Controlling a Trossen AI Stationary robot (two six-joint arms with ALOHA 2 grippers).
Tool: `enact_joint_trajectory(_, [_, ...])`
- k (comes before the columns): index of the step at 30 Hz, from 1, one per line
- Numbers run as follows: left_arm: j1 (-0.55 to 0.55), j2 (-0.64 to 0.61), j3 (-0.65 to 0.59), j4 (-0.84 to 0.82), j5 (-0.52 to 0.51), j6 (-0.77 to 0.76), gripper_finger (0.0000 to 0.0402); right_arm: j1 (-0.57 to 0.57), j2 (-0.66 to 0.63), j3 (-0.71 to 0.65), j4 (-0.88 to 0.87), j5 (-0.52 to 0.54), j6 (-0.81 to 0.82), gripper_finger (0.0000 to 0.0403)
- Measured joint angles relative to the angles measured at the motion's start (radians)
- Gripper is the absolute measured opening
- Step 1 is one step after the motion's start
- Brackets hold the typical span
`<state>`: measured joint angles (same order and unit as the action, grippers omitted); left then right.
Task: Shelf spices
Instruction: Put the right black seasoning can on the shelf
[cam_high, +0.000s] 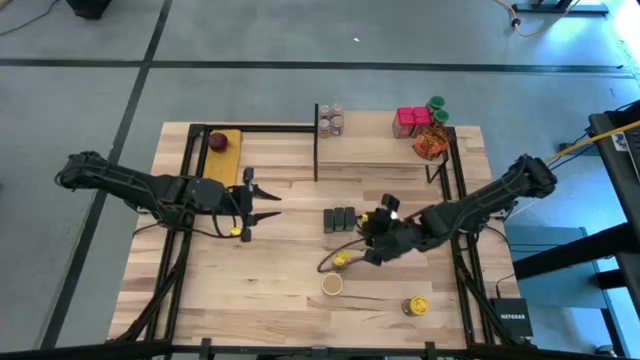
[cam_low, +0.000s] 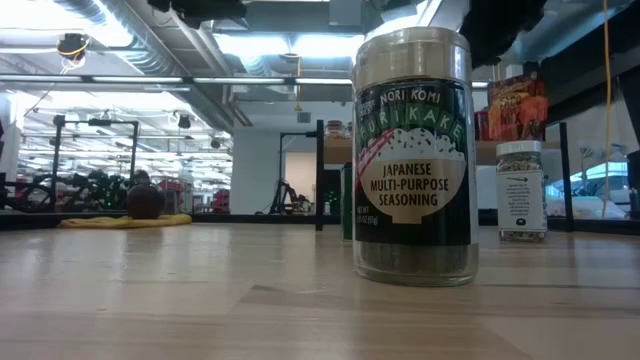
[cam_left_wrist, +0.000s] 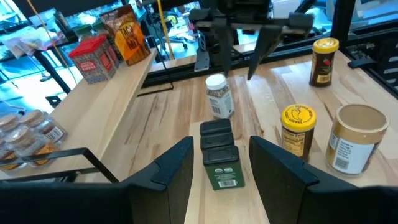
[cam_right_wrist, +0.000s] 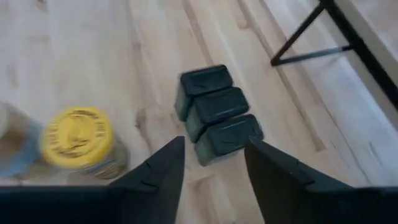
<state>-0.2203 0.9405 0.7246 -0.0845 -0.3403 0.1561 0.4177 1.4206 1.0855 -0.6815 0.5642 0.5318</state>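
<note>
Three dark tins (cam_high: 340, 217) lie side by side mid-table. My right gripper (cam_high: 372, 240) hovers open just right of them and looks down on them (cam_right_wrist: 214, 112), touching nothing. My left gripper (cam_high: 272, 205) waits open to their left, pointing at the tins (cam_left_wrist: 219, 149). A white-lidded jar (cam_left_wrist: 217, 94) stands beyond the tins, under the right arm. A yellow-lidded jar (cam_high: 342, 260), a tan-lidded jar (cam_high: 332, 284) and another yellow-lidded jar (cam_high: 416, 305) stand near the near edge. The shelf (cam_high: 375, 148) at the far right carries small jars (cam_high: 331, 120), red boxes (cam_high: 408, 120), green-lidded jars (cam_high: 437, 107) and an orange packet (cam_high: 430, 145).
A dark red round thing (cam_high: 218, 141) sits on a yellow pad at the far left. Black frame bars (cam_high: 316, 150) run along the shelf and the table sides. In the low view the tan-lidded seasoning jar (cam_low: 415, 155) stands close. Bare tabletop (cam_high: 240, 280) lies near left.
</note>
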Motion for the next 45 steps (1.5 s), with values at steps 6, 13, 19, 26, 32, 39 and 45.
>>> enact_joint_trajectory(6, [0.0, 0.033, 0.0, 0.024, 0.0, 0.012, 0.015, -0.133, 0.031, 0.0, 0.029, -0.119, -0.134, 0.0261])
enact_joint_trajectory(13, [0.0, 0.04, 0.0, 0.022, 0.0, 0.02, 0.015, -0.316, 0.084, 0.001, 0.104, -0.314, -0.328, 0.0368])
enact_joint_trajectory(19, [0.0, 0.04, 0.0, 0.013, 0.0, 0.017, 0.015, -0.369, 0.15, 0.001, 0.099, -0.336, -0.376, 0.0398])
enact_joint_trajectory(26, [0.0, 0.04, 0.0, 0.012, -0.001, 0.017, 0.015, -0.365, 0.168, 0.001, 0.102, -0.452, -0.434, 0.0386])
enact_joint_trajectory(32, [0.0, 0.041, 0.0, 0.013, 0.0, 0.013, 0.015, -0.366, 0.168, -0.004, 0.077, -0.383, -0.46, 0.0387])
enact_joint_trajectory(39, [0.0, 0.041, 0.0, 0.014, -0.001, 0.027, 0.015, -0.365, 0.165, -0.04, 0.126, -0.438, -0.458, 0.0387])
enact_joint_trajectory(45, [0.0, 0.041, 0.0, 0.014, -0.001, 0.026, 0.015, -0.366, 0.168, -0.065, 0.155, -0.445, -0.461, 0.0388])
